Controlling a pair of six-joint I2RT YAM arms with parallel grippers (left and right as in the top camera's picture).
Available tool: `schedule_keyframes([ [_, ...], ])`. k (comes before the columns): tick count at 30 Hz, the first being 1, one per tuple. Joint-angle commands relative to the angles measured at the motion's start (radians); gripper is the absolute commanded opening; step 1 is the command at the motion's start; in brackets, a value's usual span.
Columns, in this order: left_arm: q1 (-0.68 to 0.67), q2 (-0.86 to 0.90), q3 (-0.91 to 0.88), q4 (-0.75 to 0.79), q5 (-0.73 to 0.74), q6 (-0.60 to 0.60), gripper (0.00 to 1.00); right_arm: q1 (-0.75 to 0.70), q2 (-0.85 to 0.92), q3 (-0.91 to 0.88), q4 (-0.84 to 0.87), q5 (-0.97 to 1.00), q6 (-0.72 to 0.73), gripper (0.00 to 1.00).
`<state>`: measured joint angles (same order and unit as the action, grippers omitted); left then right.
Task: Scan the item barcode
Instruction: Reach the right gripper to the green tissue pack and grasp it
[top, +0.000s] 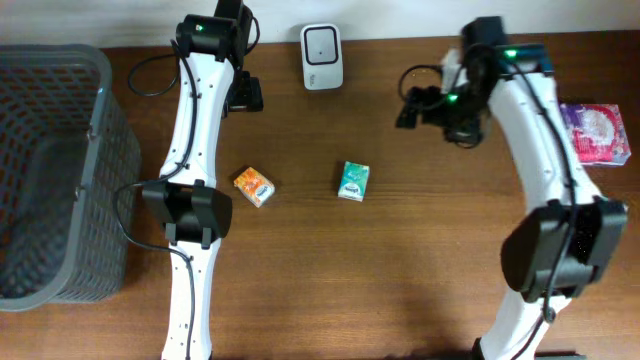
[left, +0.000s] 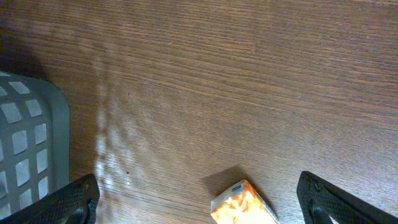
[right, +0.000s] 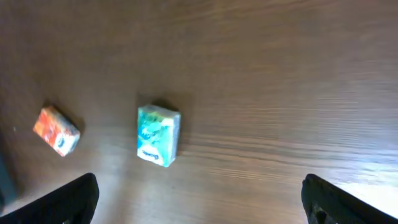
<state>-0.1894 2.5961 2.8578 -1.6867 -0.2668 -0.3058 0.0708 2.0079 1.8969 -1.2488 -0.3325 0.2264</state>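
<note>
The left end effector hangs wide open, holding nothing, with the orange box on the bench just nearward and the grey basket walling off its left. The right end effector, equally wide and unladen, hovers to the far right of the green box. Both boxes lie apart mid-bench amid open wood, and the white scanner stands at the far edge.

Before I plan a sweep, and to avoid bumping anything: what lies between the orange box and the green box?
Nothing; only bare table separates the orange box from the green box, clearest in the overhead view.
</note>
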Motion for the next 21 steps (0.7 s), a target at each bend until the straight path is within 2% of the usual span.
schedule_keyframes([
  [1,0.003,0.009,0.015,-0.001,-0.010,0.008,0.99,0.042,0.018,-0.012,0.011,0.002,-0.013,0.99],
  [7,0.003,0.009,0.015,-0.001,-0.010,0.008,0.99,0.061,0.045,-0.116,0.041,0.000,-0.012,0.99],
  [12,0.003,0.009,0.015,-0.001,-0.010,0.008,0.99,0.068,0.055,-0.338,0.228,-0.190,-0.032,0.76],
  [16,0.003,0.009,0.015,-0.001,-0.010,0.008,0.99,0.067,0.055,-0.499,0.444,-0.377,-0.068,0.73],
  [19,0.003,0.009,0.015,-0.001,-0.010,0.008,0.99,0.068,0.056,-0.565,0.554,-0.408,-0.034,0.73],
  [21,0.003,0.009,0.015,-0.001,-0.010,0.008,0.99,0.068,0.058,-0.578,0.591,-0.405,0.009,0.69],
])
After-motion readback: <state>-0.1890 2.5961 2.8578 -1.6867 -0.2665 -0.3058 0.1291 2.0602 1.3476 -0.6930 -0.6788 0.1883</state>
